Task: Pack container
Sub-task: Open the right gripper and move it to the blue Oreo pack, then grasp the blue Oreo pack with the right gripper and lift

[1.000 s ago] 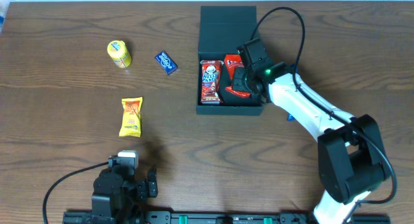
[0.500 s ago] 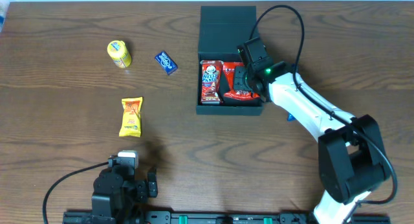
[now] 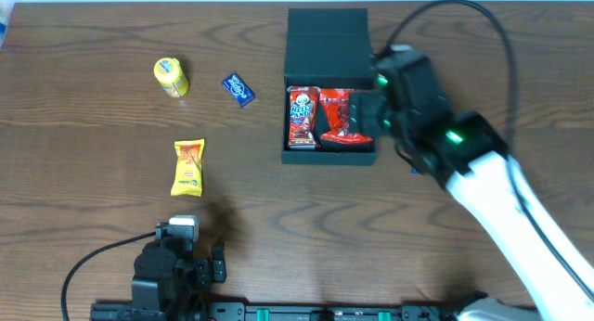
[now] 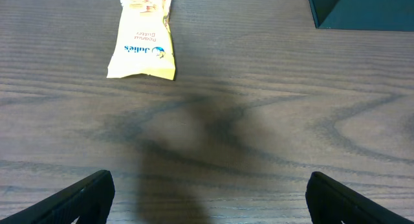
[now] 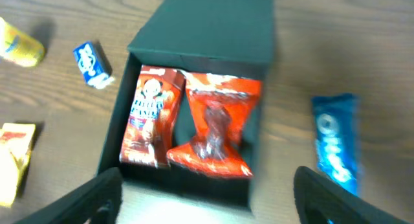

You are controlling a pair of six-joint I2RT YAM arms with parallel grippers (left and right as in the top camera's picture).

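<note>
The dark teal container (image 3: 329, 156) stands open at the back middle, its lid (image 3: 328, 32) folded away behind it. Inside lie a red-brown snack packet (image 3: 303, 117) and an orange-red packet (image 3: 345, 121) side by side. My right gripper (image 3: 364, 109) hovers open above the box's right edge with nothing between its fingers. The right wrist view looks down on the container (image 5: 116, 141), both packets (image 5: 153, 117) (image 5: 217, 123) and my right gripper (image 5: 213, 201). My left gripper (image 4: 210, 198) hangs open and empty low over the table's front left.
A yellow packet (image 3: 187, 167) lies at the front left, a round yellow snack (image 3: 171, 76) and a small blue packet (image 3: 238, 88) at the back left. A blue packet (image 5: 336, 143) rests right of the container, under my right arm.
My right gripper has opened, letting go of the orange-red packet inside the container, and has risen and drawn back to the right. The left arm has not moved.
</note>
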